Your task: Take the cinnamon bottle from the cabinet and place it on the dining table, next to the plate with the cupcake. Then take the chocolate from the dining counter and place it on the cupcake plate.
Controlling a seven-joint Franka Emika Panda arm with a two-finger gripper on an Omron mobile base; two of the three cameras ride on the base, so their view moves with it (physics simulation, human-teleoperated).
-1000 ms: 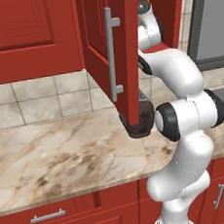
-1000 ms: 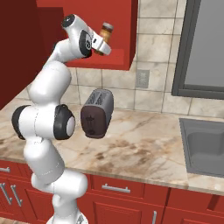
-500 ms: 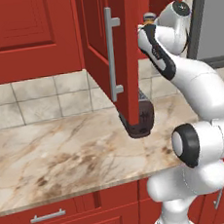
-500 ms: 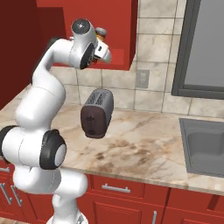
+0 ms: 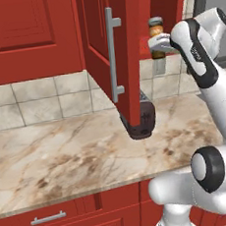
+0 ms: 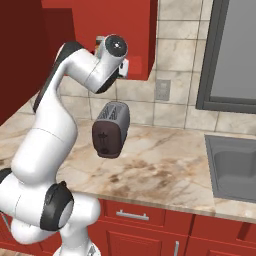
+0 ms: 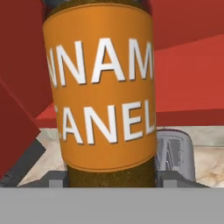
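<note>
In the left base view my gripper (image 5: 159, 44) is shut on the cinnamon bottle (image 5: 155, 30), a small brown bottle with a grey cap and an orange label. It hangs upright in the air just in front of the open red cabinet (image 5: 165, 3), to the right of the swung-out door (image 5: 97, 42). The hand view has the bottle's orange label (image 7: 103, 96) very close, standing between my two dark fingertips (image 7: 53, 178). The dining table, plate, cupcake and chocolate are out of view.
A dark toaster (image 6: 111, 129) stands on the marble wall worktop (image 5: 65, 154), below the open door's lower edge. The door's long silver handle (image 5: 113, 55) faces me. A steel sink (image 6: 232, 167) lies at the right, and a grey-framed panel (image 6: 232, 50) hangs above it.
The hand has come down and slightly right with the bottle, out of the cabinet opening. The arm's elbow has swung out to the right and lower.
</note>
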